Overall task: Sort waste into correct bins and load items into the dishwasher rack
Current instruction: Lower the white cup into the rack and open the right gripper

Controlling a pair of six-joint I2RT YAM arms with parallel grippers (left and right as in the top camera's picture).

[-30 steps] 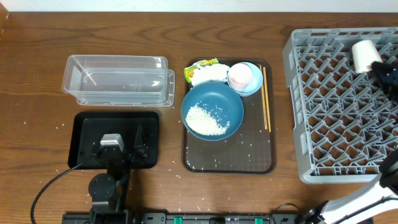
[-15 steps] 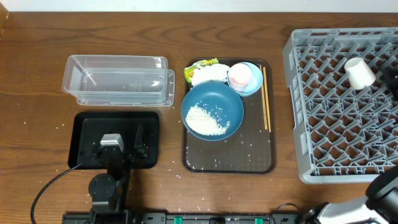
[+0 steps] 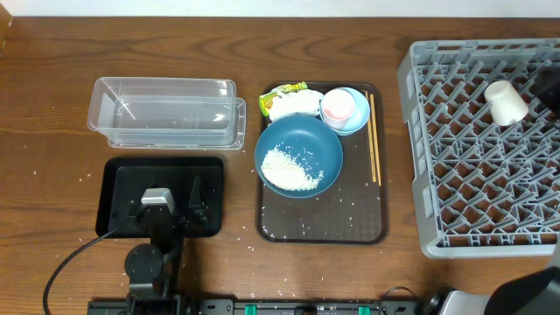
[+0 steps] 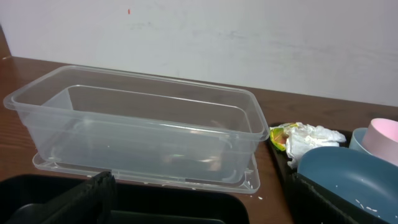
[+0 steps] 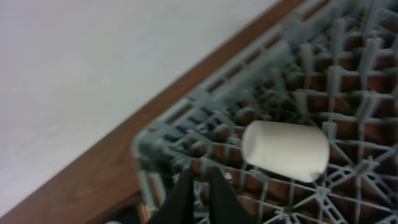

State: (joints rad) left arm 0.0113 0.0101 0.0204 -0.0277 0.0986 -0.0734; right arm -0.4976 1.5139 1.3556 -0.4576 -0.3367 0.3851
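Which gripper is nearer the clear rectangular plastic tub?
Left. The left gripper sits over the black tray beside the clear plastic tub; the right gripper is far off, above the grey lattice rack.

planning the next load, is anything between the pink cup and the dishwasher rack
Only the chopsticks, lying flat on the brown tray between the pink cup and the rack; a lifted cup would likely clear them.

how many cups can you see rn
2: a pink cup sitting in the light-blue bowl on the brown tray, and a white cup lying on its side in the grey rack. None looks hidden.
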